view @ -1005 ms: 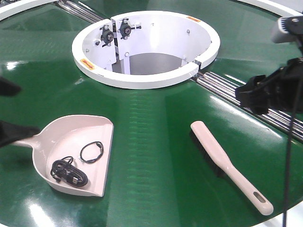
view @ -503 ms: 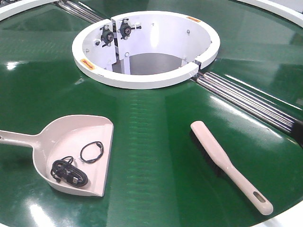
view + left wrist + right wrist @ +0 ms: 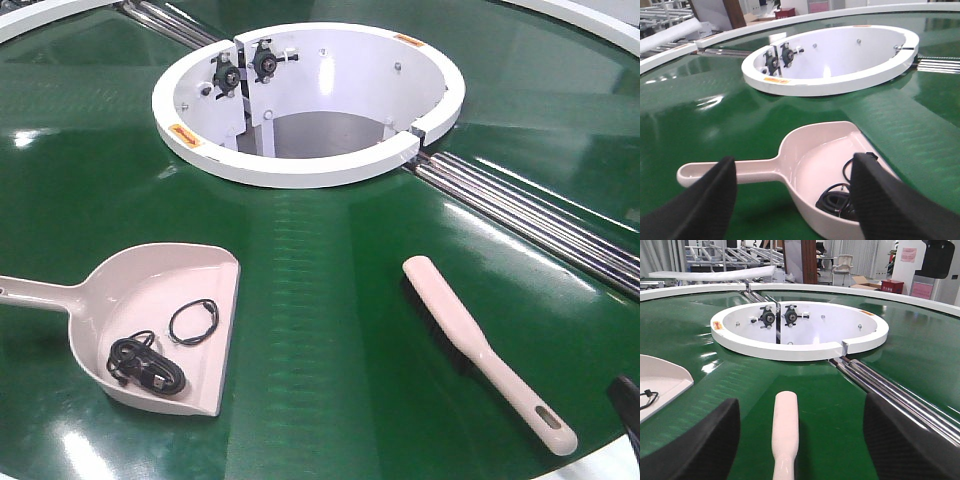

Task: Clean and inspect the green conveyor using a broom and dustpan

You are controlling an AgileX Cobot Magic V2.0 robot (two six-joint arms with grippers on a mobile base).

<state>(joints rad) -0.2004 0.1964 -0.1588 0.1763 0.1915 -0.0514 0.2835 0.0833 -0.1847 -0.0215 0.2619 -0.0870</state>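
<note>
A second ago both arms stood over the glossy dark-green conveyor belt, the left at the dustpan handle and the right above the steel rails; half a second ago the left had gone from the front view and only a dark bit of the right still showed at its right edge, and now only a dark sliver of the right arm shows at that view's lower right corner. The belt's load has not moved.

The pale pink-beige plastic dustpan lies at the left, lip toward the middle, straight handle pointing left. In it lie a coiled black cable and a thin black ring. The long pale pink-beige hand brush with dark bristles lies well apart at the right, slotted end nearest the camera.

The left claw is held nearly level well above the belt with its pads spread wide, apart from the dustpan handle. The right claw is likewise wide, the brush on the belt well below its pads, untouched. The white ring hub sits beyond.
</note>
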